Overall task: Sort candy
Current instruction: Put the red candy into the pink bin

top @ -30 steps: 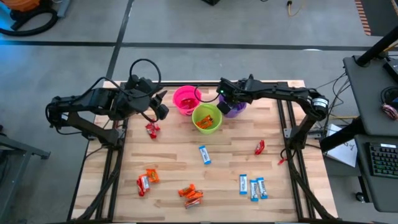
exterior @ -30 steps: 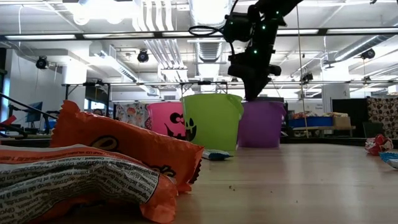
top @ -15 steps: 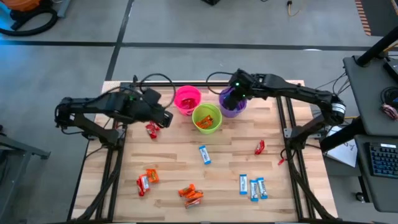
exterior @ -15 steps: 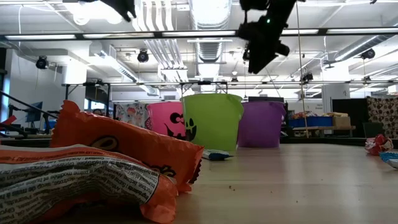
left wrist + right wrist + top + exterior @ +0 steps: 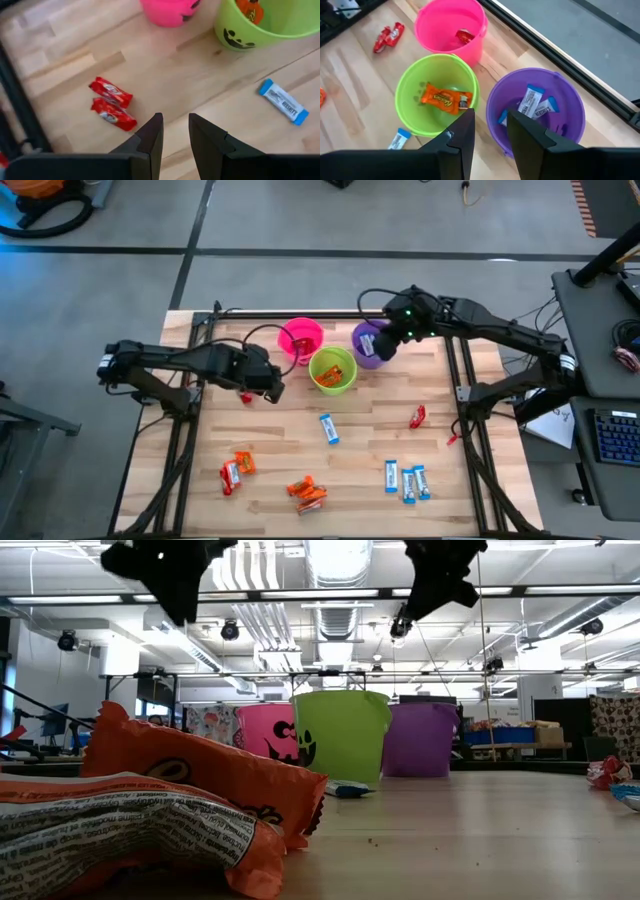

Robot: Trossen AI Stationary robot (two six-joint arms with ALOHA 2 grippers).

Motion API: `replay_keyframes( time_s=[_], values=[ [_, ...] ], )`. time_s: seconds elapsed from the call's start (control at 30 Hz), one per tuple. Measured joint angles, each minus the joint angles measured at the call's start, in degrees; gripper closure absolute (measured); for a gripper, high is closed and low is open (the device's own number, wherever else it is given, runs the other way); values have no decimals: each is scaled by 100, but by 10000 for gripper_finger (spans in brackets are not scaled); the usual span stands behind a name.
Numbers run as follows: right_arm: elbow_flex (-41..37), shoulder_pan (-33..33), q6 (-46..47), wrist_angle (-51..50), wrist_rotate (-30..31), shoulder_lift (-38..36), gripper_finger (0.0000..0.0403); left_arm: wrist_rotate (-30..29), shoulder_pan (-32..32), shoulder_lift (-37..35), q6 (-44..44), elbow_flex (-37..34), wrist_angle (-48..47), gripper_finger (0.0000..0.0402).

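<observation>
The left gripper (image 5: 175, 132) hangs above bare wooden table (image 5: 370, 442), its two dark fingers (image 5: 152, 135) a narrow gap apart and holding nothing. Just ahead of its fingertips lie two red candies (image 5: 111, 102) side by side, with open boards around them; a blue-and-white candy (image 5: 283, 101) lies well off to one side, near the green cup (image 5: 260, 25).

The right gripper (image 5: 492, 132) hovers over the cluster of three cups, fingers likewise slightly parted and empty. Past its fingertips the green cup (image 5: 437, 97) holds two orange candies (image 5: 445, 99), the purple cup (image 5: 537, 107) beside it holds several blue-and-white candies (image 5: 534, 104), and the pink cup (image 5: 451, 30) farther out holds one red candy (image 5: 465, 36). The three cups stand close together, rims nearly touching, near the table's far edge.

From above, more shiny oblong wrappers lie scattered across the near half of the planks: orange and red ones (image 5: 236, 470), an orange group (image 5: 307, 493), three blue-and-white bars (image 5: 406, 480), and a lone red one (image 5: 417, 417) toward the right side.
</observation>
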Motion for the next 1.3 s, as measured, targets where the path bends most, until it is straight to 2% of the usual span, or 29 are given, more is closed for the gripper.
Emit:
replay_keyframes(
  time_s=[0.17,0.3,0.47,0.67,0.83,1.07,1.3],
  values=[
    [0,62,50,-7,2,-57,300,399,228,-570,-158,-1235,1252,325],
    [0,64,50,-47,0,-33,300,532,547,-858,-610,-2144,1736,326],
    [-2,64,48,-106,3,57,300,783,925,-930,-785,-3039,2065,326],
    [-4,64,42,-136,4,166,300,1345,1054,-931,-864,-4037,3285,326],
    [-12,62,44,-153,4,192,300,1334,1052,-926,-1347,-4374,3372,326],
    [-15,62,43,-151,7,192,300,1008,1059,-896,-1440,-4386,3309,325],
    [-15,62,43,-149,8,192,300,971,1062,-893,-1522,-4364,3221,310]
  ],
)
